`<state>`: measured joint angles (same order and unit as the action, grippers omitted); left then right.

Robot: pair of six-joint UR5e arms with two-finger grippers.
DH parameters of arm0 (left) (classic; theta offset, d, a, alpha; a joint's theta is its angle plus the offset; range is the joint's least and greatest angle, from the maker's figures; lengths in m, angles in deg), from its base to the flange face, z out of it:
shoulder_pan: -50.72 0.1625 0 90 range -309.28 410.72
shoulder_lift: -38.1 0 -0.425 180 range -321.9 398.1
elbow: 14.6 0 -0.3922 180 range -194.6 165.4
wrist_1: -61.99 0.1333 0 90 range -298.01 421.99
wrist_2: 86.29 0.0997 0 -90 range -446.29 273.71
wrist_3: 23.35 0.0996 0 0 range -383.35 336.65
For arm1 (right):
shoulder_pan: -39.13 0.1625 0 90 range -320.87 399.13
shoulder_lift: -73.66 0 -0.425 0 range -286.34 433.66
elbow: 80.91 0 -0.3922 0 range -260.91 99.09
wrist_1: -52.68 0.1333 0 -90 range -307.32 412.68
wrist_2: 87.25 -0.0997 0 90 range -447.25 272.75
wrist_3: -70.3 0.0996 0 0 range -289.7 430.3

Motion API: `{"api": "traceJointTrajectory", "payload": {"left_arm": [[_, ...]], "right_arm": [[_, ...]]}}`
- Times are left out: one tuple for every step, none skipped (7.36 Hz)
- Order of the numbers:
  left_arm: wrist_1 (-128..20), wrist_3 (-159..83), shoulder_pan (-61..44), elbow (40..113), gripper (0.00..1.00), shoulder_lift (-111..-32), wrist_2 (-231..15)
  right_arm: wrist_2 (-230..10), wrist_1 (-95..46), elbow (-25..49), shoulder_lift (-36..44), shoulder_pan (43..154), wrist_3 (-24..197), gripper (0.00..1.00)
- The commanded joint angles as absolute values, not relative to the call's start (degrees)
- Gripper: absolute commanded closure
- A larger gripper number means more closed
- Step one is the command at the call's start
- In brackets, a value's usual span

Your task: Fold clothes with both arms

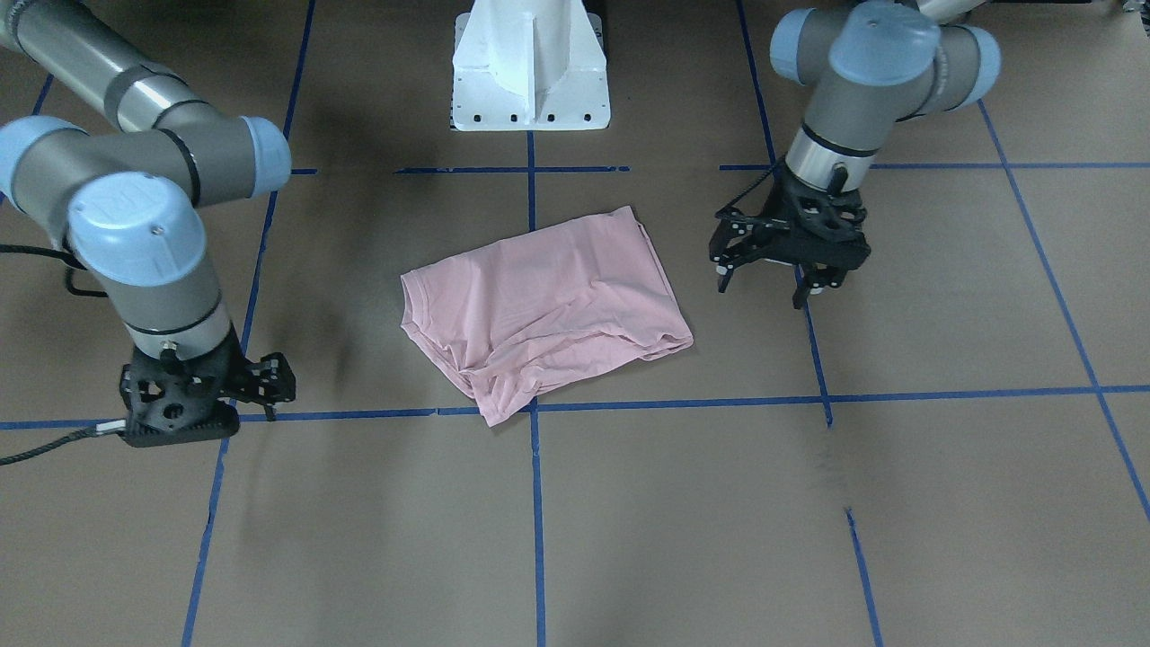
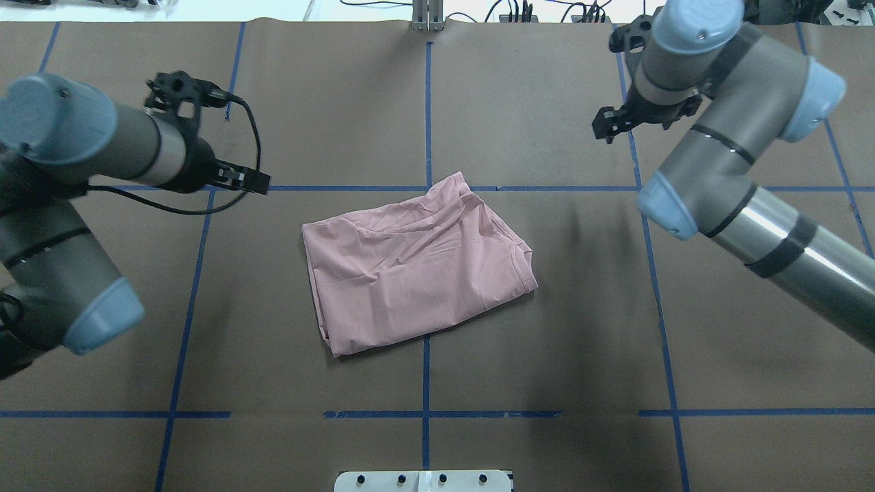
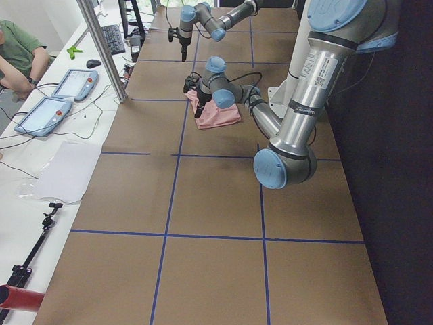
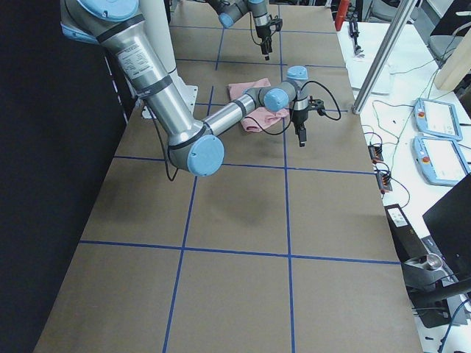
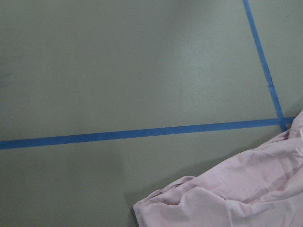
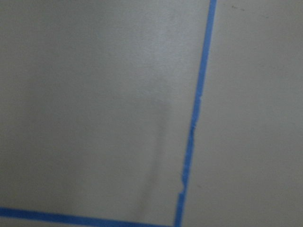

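While the left pincer [image 1: 762, 289] gapes empty, the right pincer is open and empty too.

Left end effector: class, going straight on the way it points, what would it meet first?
The left end effector points down: likely bare brown table, beside the pink T-shirt, not on it.

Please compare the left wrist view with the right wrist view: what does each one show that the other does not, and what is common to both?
Only the left wrist view: a wrinkled edge of the pink T-shirt, lying in the lower right corner of the picture. Only the right wrist view: nothing of its own; no cloth shows there. Both: the bare brown table with blue tape lines that meet at a corner, and no gripper fingers in sight.
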<state>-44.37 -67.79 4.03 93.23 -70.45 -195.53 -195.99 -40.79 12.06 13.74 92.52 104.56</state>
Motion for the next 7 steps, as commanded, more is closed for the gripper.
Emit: {"api": "traceJointTrajectory", "payload": {"left_arm": [[-44.0, -43.2, -10.1, 93.0, 0.00, -63.4, -202.5], [-43.9, -33.5, -16.7, 92.2, 0.00, -59.9, -205.6], [-44.1, -27.5, -22.3, 90.0, 0.00, -57.4, -209.6], [-44.4, -27.3, -25.2, 89.6, 0.00, -55.0, -210.8], [-44.3, -27.1, -26.2, 88.6, 0.00, -53.0, -210.8], [-44.3, -27.1, -28.4, 86.3, 0.00, -52.6, -211.0], [-45.9, -26.9, -34.2, 82.8, 0.00, -52.8, -211.5]], "right_arm": [[-202.4, -48.1, 24.4, 3.5, 102.1, 89.1, 0.00], [-205.1, -48.0, 27.3, -1.7, 106.3, 85.9, 0.00], [-205.8, -47.0, 28.7, -7.0, 108.5, 85.6, 0.00], [-205.5, -45.7, 28.9, -9.9, 111.0, 86.1, 0.00], [-205.9, -45.7, 27.8, -11.2, 112.3, 85.5, 0.00], [-208.9, -45.7, 27.9, -11.3, 113.6, 85.5, 0.00], [-214.3, -45.7, 27.5, -11.9, 117.2, 85.4, 0.00]]}}
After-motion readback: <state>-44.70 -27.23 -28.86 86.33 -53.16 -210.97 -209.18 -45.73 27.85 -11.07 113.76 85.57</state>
